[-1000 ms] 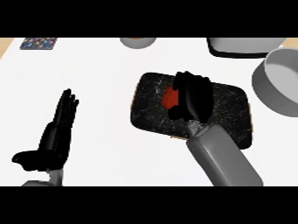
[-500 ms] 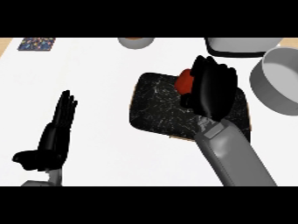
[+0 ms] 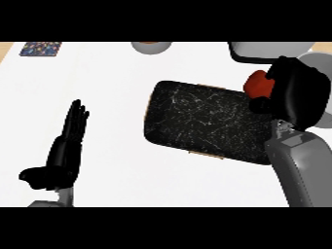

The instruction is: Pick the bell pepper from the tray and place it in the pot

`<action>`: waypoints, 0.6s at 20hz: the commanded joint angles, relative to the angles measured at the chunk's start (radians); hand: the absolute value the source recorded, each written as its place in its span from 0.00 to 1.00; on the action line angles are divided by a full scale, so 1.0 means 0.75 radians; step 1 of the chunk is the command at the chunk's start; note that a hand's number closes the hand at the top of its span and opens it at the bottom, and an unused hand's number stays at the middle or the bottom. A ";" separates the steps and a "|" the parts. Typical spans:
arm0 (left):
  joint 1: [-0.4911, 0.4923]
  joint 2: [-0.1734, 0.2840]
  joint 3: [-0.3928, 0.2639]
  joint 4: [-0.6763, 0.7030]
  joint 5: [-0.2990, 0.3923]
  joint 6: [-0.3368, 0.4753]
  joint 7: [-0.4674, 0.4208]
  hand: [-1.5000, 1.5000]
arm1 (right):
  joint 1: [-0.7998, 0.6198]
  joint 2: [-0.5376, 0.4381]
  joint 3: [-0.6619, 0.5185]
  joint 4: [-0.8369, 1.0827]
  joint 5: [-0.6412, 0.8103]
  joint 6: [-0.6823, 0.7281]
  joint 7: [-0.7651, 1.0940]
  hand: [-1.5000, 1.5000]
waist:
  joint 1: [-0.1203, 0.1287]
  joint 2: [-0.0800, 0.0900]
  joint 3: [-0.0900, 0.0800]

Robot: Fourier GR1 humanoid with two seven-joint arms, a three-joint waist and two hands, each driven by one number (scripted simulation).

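Observation:
My right hand (image 3: 298, 95) is curled round a red bell pepper (image 3: 257, 83), which shows at the hand's left side. The hand hangs over the right edge of the dark speckled tray (image 3: 197, 121), close to the grey pot (image 3: 331, 92) at the far right. Much of the pot is hidden behind the hand. The tray's surface shows nothing on it. My left hand (image 3: 62, 151) rests open at the lower left, fingers up.
A grey container (image 3: 269, 49) stands at the back right, just behind the pot. A small bowl (image 3: 151, 46) sits at the back middle, and a patterned coaster (image 3: 40, 49) lies at the back left corner.
My right hand has lifted the bell pepper off the tray and carried it right toward the pot. The left hand has stayed still.

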 commanded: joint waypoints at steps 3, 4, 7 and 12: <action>-0.022 0.016 0.030 -0.071 -0.009 -0.005 0.091 0.50 | 0.070 -0.147 -0.212 0.028 -0.112 -0.063 -0.146 1.00 | 0.004 0.000 0.001; 0.068 0.014 0.030 -0.029 0.003 -0.040 -0.038 0.50 | 0.157 -0.201 -0.262 0.016 -0.167 -0.098 -0.211 1.00 | 0.001 0.000 0.000; 0.017 -0.007 0.034 -0.005 -0.015 -0.046 0.009 0.50 | 0.062 -0.223 -0.323 0.111 -0.190 -0.073 -0.246 1.00 | 0.005 0.001 0.000; -0.014 -0.024 0.041 0.001 -0.029 -0.032 0.021 0.50 | 0.052 -0.344 -0.503 0.365 -0.380 -0.175 -0.477 1.00 | 0.007 0.003 0.000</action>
